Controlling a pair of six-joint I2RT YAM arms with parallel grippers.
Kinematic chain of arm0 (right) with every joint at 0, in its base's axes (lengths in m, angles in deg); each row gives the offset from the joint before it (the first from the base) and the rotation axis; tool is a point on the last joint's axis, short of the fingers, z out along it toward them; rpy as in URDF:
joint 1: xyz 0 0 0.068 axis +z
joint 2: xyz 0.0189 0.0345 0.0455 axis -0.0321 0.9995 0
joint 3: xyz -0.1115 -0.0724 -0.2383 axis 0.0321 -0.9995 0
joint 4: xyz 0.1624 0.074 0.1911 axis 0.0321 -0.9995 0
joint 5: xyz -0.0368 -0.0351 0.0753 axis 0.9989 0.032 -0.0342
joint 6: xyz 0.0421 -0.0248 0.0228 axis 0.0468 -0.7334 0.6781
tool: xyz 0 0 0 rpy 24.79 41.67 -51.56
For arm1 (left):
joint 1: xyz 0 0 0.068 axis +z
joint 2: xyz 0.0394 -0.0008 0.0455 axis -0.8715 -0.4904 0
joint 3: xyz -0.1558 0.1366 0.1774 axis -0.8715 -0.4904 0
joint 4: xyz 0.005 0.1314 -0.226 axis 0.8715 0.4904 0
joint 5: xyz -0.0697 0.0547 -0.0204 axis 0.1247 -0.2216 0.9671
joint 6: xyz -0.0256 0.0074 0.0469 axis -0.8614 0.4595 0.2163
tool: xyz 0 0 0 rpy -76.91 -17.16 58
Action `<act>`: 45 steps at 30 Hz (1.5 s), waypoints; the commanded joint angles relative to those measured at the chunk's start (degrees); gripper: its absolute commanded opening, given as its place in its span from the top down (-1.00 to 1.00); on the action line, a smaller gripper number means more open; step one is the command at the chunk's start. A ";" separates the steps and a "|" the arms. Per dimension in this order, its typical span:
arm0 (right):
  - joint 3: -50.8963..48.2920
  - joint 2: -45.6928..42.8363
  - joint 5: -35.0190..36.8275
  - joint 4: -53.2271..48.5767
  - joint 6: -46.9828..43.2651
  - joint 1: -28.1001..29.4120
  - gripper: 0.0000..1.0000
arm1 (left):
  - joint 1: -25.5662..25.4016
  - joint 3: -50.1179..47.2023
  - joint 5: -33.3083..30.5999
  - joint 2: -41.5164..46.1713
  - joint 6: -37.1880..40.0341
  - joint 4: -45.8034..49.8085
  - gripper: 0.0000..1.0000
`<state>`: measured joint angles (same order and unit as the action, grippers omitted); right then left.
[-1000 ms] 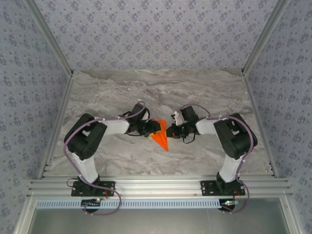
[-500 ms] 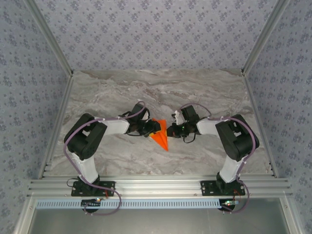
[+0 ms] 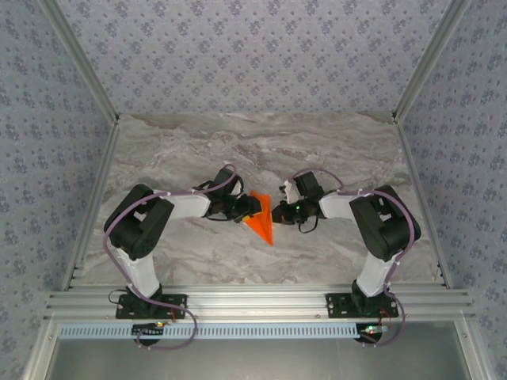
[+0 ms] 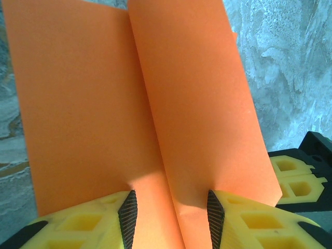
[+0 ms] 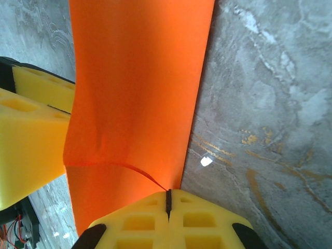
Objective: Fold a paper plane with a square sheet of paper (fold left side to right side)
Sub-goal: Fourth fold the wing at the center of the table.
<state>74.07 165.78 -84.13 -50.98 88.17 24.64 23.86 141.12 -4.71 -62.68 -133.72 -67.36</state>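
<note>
Meeting over the orange paper (image 3: 262, 225) at mid-table (image 3: 333, 150), your two arms face each other | left gripper (image 4: 168, 202): jaws part-spread, tips set on the paper astride its centre crease | right gripper (image 5: 167, 196): clenched on the paper's right edge | paper: creased wedge lying between both grippers, point toward the near side

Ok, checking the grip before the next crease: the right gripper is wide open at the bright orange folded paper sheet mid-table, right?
Not open: the right gripper is shut, pinching an edge of the bright orange folded paper sheet mid-table. The right wrist view shows it.
</note>
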 commanded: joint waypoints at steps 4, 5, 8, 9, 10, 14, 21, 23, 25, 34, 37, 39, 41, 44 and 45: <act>-0.71 -2.04 -1.03 1.32 -0.47 -0.64 0.90 | -0.37 0.31 -2.45 -0.43 1.21 4.00 0.14; -1.29 -3.32 -1.47 2.10 -0.14 -1.02 0.86 | -0.33 0.28 -2.46 -0.39 1.20 4.04 0.14; -1.95 -6.49 -3.76 3.16 0.02 -1.53 0.70 | -0.38 0.29 -2.46 -0.48 1.18 4.01 0.14; -2.09 -7.01 -4.51 3.40 0.08 -1.60 0.64 | -0.36 0.31 -2.48 -0.48 1.23 4.00 0.14; -2.32 -7.50 -5.30 4.14 0.40 -1.61 0.58 | -0.35 0.27 -2.47 -0.47 1.20 4.00 0.14; -4.01 -7.74 -6.99 8.39 2.99 -1.24 0.42 | -0.40 0.40 -2.55 -0.48 1.26 4.00 0.14; -2.92 -4.96 -6.48 8.97 3.91 0.28 0.39 | -0.35 0.62 -2.46 -0.54 1.42 4.34 0.14; -2.62 -4.54 -6.38 8.87 3.99 0.35 0.44 | -0.33 0.75 -2.46 -0.48 1.42 4.35 0.14; -2.42 -4.16 -6.13 8.58 3.86 0.42 0.48 | -0.40 0.73 -2.46 -0.48 1.49 4.35 0.14; -1.65 -2.38 -5.68 7.86 3.72 0.77 0.59 | -0.37 0.60 -2.48 -0.39 1.42 4.26 0.14; -1.15 -2.22 -5.83 7.82 3.73 0.87 0.69 | -0.36 0.51 -2.46 -0.39 1.42 4.18 0.14; -0.85 -2.23 -5.70 7.31 3.34 0.85 0.82 | -0.40 0.49 -2.54 -0.39 1.40 4.17 0.14; -0.61 -2.33 -5.10 6.32 2.72 0.77 0.90 | -0.40 0.41 -2.55 -0.32 1.42 4.18 0.14; -0.10 -2.15 -3.55 4.01 1.39 0.54 0.93 | -0.38 0.31 -2.55 -0.23 1.39 4.17 0.14; -0.05 -1.95 -3.16 3.30 1.09 0.42 0.93 | -0.34 0.31 -2.53 -0.30 1.40 4.17 0.14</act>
<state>72.36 163.05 -89.12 -44.68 91.01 25.10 23.75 141.50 -5.17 -62.68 -133.33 -66.61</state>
